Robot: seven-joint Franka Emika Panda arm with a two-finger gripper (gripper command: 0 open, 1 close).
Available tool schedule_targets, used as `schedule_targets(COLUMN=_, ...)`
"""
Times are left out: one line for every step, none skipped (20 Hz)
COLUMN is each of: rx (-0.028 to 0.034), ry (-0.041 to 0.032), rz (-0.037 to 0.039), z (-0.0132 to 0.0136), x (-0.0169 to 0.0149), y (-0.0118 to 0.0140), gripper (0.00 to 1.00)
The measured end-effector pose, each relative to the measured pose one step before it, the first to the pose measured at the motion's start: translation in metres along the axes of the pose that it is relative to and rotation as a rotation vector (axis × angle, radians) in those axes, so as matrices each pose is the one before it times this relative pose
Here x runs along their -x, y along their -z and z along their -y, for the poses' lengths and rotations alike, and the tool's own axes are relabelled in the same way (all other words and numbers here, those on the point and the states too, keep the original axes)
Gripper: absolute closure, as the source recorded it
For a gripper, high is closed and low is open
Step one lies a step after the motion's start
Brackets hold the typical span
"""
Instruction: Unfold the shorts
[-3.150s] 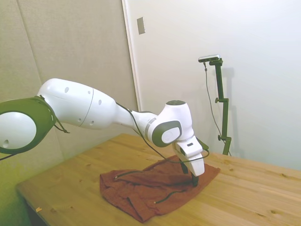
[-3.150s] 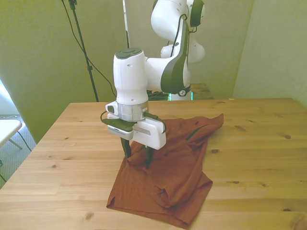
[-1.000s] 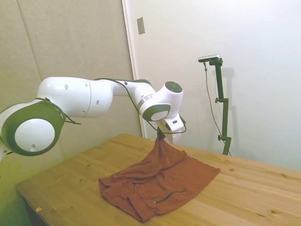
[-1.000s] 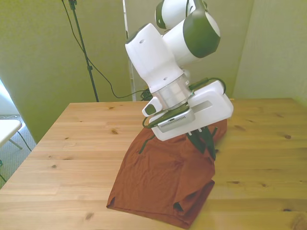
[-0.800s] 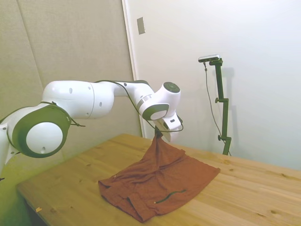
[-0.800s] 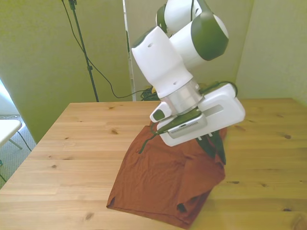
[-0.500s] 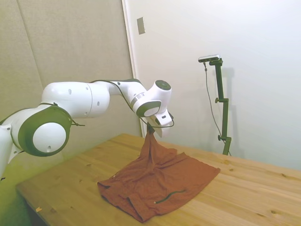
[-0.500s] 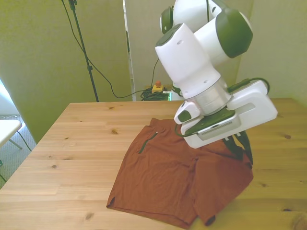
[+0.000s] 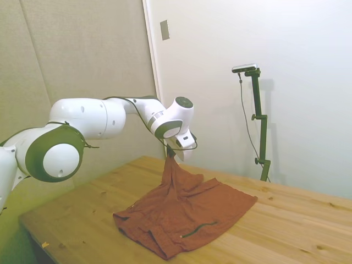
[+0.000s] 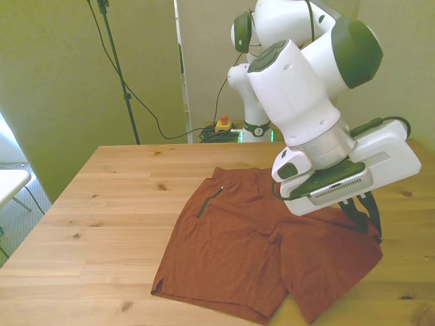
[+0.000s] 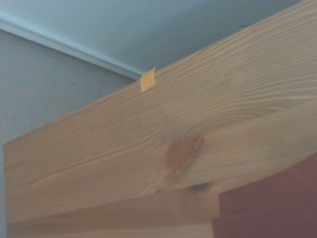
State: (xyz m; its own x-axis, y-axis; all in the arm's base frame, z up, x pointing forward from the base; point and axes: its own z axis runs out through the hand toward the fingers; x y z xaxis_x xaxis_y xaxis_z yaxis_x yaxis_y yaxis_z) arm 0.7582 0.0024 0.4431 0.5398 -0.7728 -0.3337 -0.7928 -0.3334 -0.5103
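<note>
shorts (image 11: 277, 208): only a corner in wrist view, blurred | jaws: plainly visible below wrist housing, front view

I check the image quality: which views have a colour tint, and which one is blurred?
Side view: soft and pale, a green-yellow tint at its left edge. Front view: a yellow-green tint on the walls, the shorts sharp. Wrist view: blurred, only wood grain of the table and a rust corner are readable.

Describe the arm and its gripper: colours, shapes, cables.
The arm is glossy white with rounded segments and dark olive-green joint caps. A silvery ring sits at the wrist. Thin dark cables run along it. The gripper has a boxy white body with a dark underside and slim dark fingers.
</note>
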Motion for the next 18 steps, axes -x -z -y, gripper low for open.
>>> schedule_targets(rx=-0.0034, ry=0.00587, rz=0.00398, z=0.00275, x=0.00354, y=-0.00006, gripper=0.0)
schedule_targets(rx=-0.00411, ry=0.00629, rz=0.00235, z=0.00306, x=0.00314, y=0.00095, gripper=0.0)
schedule_targets(rx=-0.00419, ry=0.00584, rz=0.00081, z=0.00295, x=0.00257, y=0.00154, gripper=0.0)
schedule_targets(rx=-0.00337, ry=0.00572, rz=0.00039, z=0.00292, x=0.00228, y=0.00201, gripper=0.0)
schedule_targets(rx=-0.00163, ry=0.00412, rz=0.00017, z=0.0019, x=0.00157, y=0.00124, gripper=0.0)
schedule_targets(rx=-0.00096, ry=0.00344, rz=0.00017, z=0.00146, x=0.00147, y=0.0005, gripper=0.0)
schedule_targets(rx=-0.00028, ry=0.00294, rz=-0.00079, z=0.00102, x=0.00124, y=0.00039, gripper=0.0)
schedule_targets(rx=0.00547, ry=0.00619, rz=-0.00645, z=0.00052, x=0.00124, y=0.00078, gripper=0.0)
schedule_targets(rx=0.01917, ry=0.01012, rz=-0.02923, z=-0.00124, x=-0.0001, y=0.00084, gripper=0.0)
schedule_targets(rx=0.02273, ry=0.00732, rz=-0.05103, z=-0.00422, x=-0.00292, y=0.00034, gripper=0.0)
schedule_targets(rx=0.01904, ry=0.00734, rz=-0.05082, z=-0.00781, x=-0.00363, y=-0.00207, gripper=0.0)
schedule_targets(rx=0.02442, ry=0.00459, rz=-0.04796, z=-0.01002, x=-0.00364, y=-0.00332, gripper=0.0)
schedule_targets(rx=0.03076, ry=0.00098, rz=-0.04429, z=-0.01125, x=-0.0041, y=-0.00255, gripper=0.0)
schedule_targets(rx=0.03902, ry=-0.00121, rz=-0.03986, z=-0.0121, x=-0.00355, y=-0.00039, gripper=0.0)
schedule_targets(rx=0.04482, ry=0.00246, rz=-0.03717, z=-0.01155, x=-0.00182, y=0.00228, gripper=0.0)
schedule_targets(rx=0.04445, ry=0.00625, rz=-0.03528, z=-0.01116, x=-0.00003, y=0.00494, gripper=0.0)
schedule_targets(rx=0.03689, ry=0.01228, rz=-0.02341, z=-0.00986, x=0.00288, y=0.00688, gripper=0.0)
schedule_targets(rx=0.02465, ry=0.01512, rz=-0.01223, z=-0.009, x=0.00519, y=0.00817, gripper=0.0)
